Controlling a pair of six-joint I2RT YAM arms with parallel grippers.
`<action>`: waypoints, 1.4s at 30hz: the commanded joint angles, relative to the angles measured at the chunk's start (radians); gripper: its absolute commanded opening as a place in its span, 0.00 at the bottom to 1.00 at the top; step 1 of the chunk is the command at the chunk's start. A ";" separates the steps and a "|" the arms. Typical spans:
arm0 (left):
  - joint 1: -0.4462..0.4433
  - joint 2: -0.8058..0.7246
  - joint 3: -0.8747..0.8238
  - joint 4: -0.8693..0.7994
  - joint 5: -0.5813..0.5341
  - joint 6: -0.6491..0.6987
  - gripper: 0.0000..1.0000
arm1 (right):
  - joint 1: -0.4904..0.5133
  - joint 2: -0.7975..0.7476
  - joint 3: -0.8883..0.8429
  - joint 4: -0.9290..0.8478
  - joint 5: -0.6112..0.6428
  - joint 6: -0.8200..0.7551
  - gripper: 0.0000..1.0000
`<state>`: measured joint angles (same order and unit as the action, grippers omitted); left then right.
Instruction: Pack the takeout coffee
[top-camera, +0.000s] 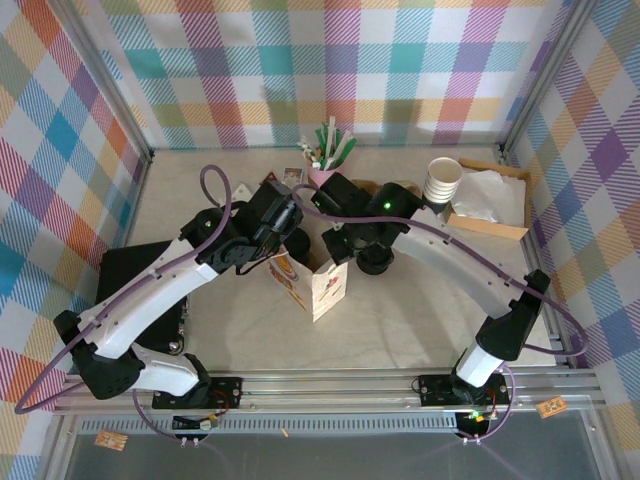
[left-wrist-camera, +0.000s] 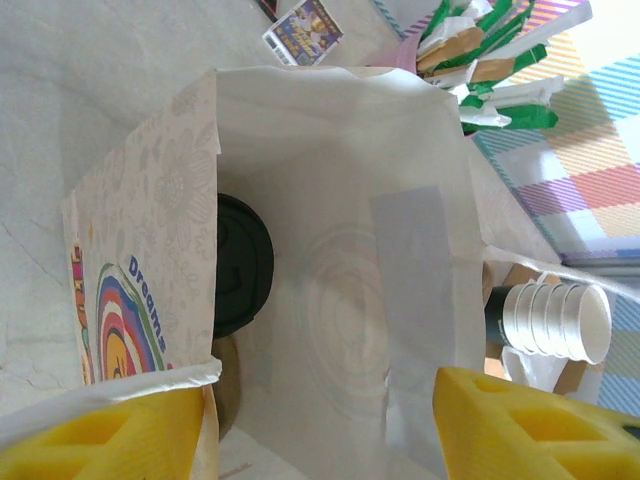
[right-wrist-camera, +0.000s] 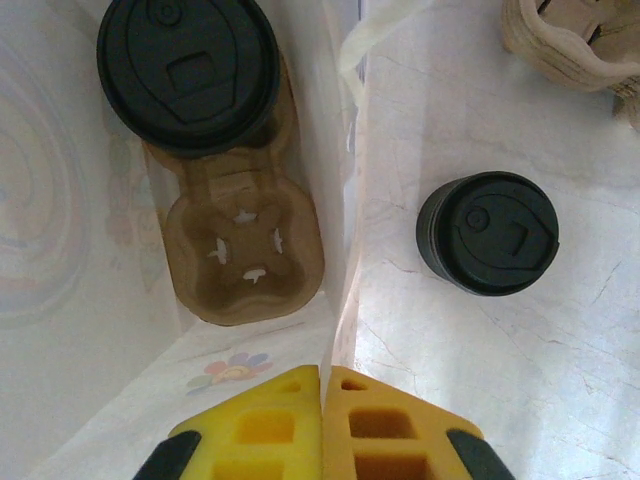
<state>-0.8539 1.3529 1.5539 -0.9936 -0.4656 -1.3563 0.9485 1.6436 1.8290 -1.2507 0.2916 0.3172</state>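
One takeout coffee (right-wrist-camera: 188, 72): shows round black lid, sits in cardboard carrier (right-wrist-camera: 300, 235) inside paper bag (left-wrist-camera: 340, 190); left gripper (left-wrist-camera: 300, 405) spread, right gripper (right-wrist-camera: 322, 390) clenched.

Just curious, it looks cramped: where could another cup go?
Free: the carrier's empty slot in the paper bag, beside the lidded cup; bare table between bag and arm bases. Crowded: back right, around the cardboard tray and cup stack.

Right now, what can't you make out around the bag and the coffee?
- Top view: paper bag interior, covered by both arms.
- Left wrist: takeout coffee below its lid, blocked by the bag wall.
- Right wrist: cup body, hidden under its own lid.
- Left wrist: whether the left pincer grips the bag; fingers cut off by the bottom edge.
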 joint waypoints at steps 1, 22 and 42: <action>0.003 -0.018 0.003 -0.009 0.013 -0.108 0.61 | 0.012 0.001 0.001 -0.016 0.029 0.022 0.00; -0.003 -0.006 0.044 -0.082 -0.118 -0.214 0.59 | 0.041 -0.030 -0.042 -0.006 0.083 0.025 0.00; -0.004 -0.022 0.020 -0.056 0.084 -0.454 0.57 | 0.041 -0.021 -0.046 0.007 0.078 0.015 0.00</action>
<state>-0.8547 1.3472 1.5490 -1.0260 -0.4168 -1.7771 0.9825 1.6325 1.8004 -1.2381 0.3634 0.3321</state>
